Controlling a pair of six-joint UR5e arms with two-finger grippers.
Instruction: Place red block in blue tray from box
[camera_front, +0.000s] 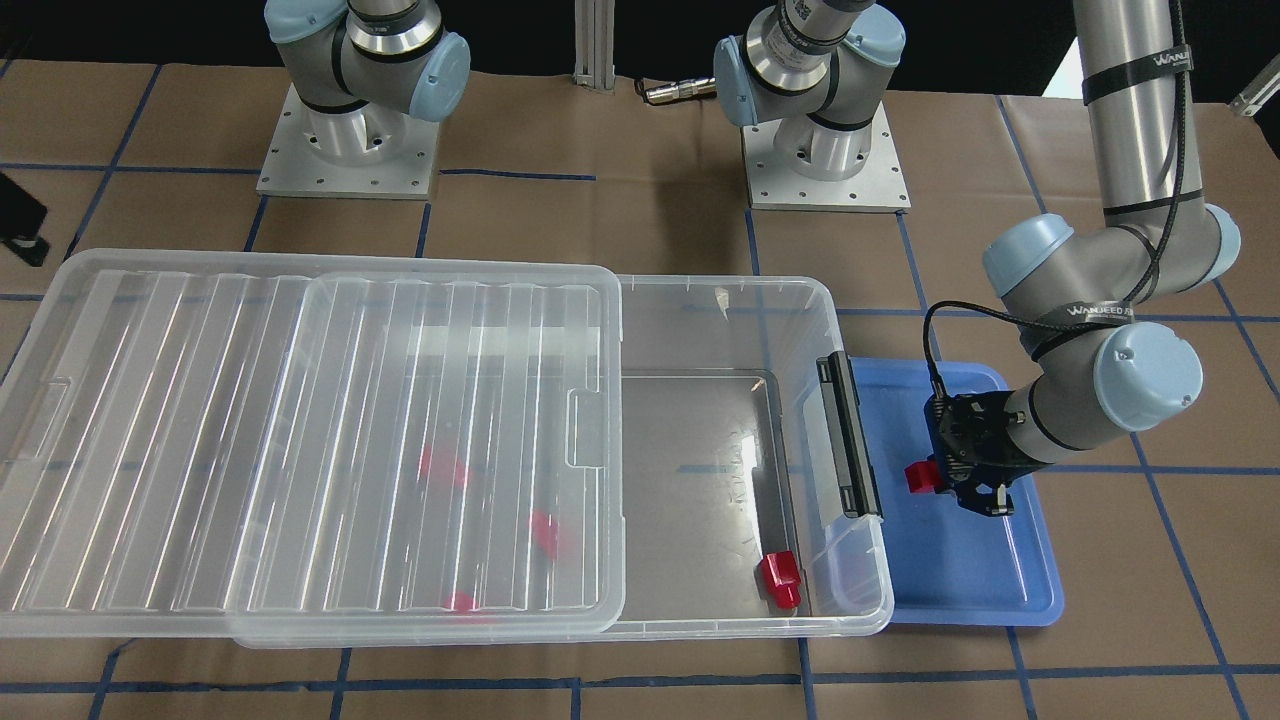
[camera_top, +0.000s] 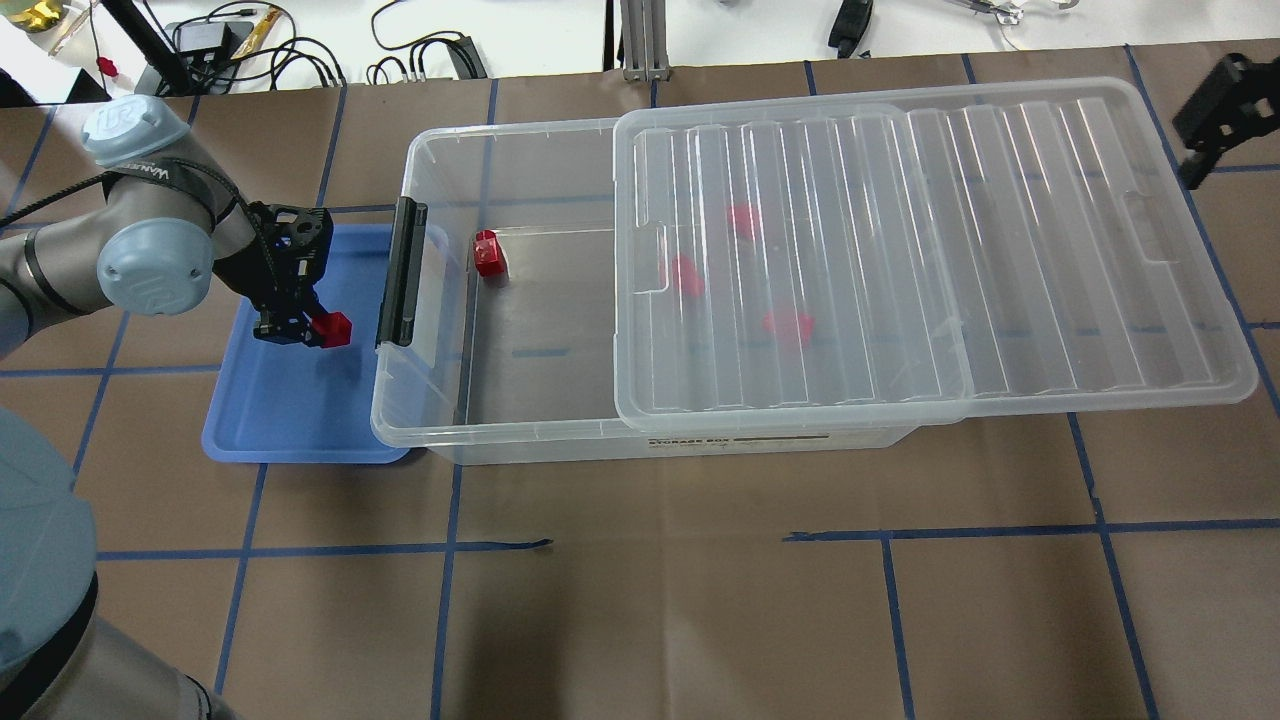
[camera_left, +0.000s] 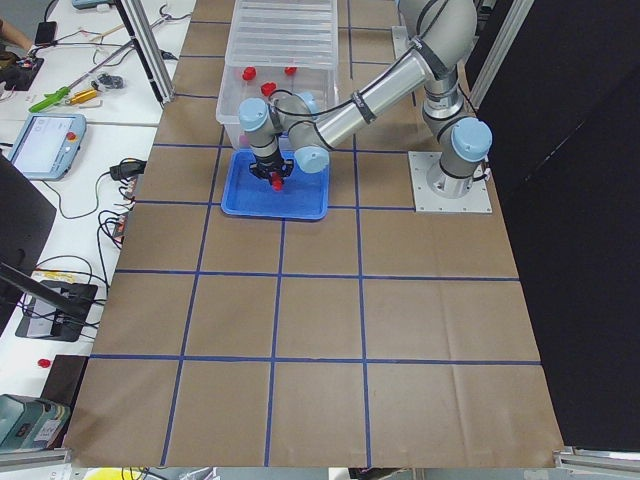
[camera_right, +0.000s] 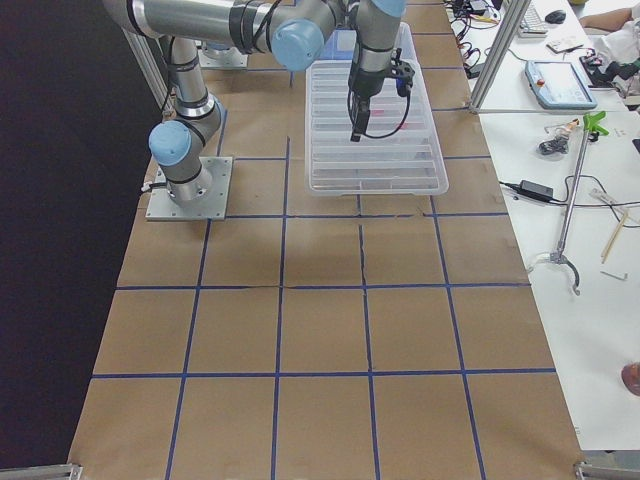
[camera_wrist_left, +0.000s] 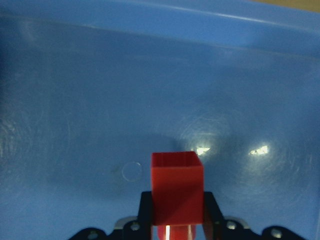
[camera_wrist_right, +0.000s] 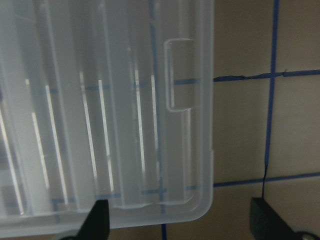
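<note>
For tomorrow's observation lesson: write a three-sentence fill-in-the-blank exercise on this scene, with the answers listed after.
The left gripper grips a red block above the ____ tray.
In the uncovered part of the box lies ____ loose block.
Through the lid, ____ blurred blocks show.
Answers: blue; one; three.

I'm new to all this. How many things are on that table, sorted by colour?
Red blocks: 5 (one held over the tray, one in the open end of the box, three under the lid)
Blue tray: 1
Clear box: 1
Clear lid: 1
Total: 8
</note>
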